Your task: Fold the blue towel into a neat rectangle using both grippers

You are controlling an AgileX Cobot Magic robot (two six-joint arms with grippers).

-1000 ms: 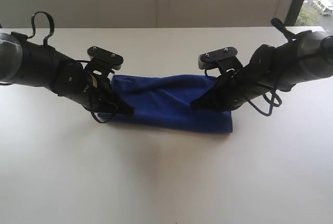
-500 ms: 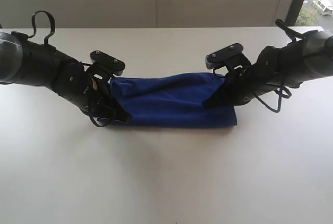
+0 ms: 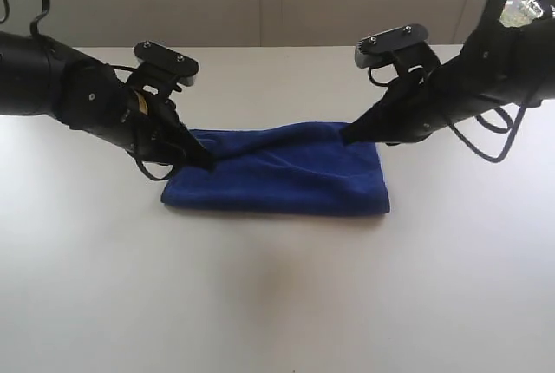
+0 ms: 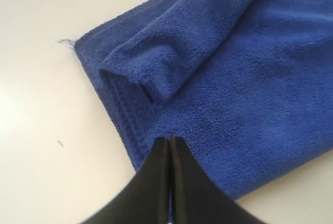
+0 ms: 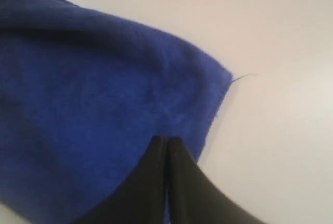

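Observation:
The blue towel (image 3: 286,178) lies folded into a long band on the white table (image 3: 277,304). My left gripper (image 3: 208,165) hovers over the towel's left end, its jaws pressed together with no cloth between them. In the left wrist view, the left gripper (image 4: 171,139) points at the towel (image 4: 250,78), where a small corner flap lies turned over. My right gripper (image 3: 344,139) is shut too, at the towel's far right edge. The right wrist view has the right gripper (image 5: 165,139) just above the towel (image 5: 78,78), near its corner.
A loose thread (image 4: 65,41) sticks out from the towel's left corner, and another thread (image 5: 242,77) from the right corner. A wall (image 3: 260,0) runs behind the table's far edge. Black cables (image 3: 486,143) loop under the right arm.
Both arms have risen and drawn back from the towel's ends. The towel's upper layer has settled, and it now lies flatter and squarer on the table.

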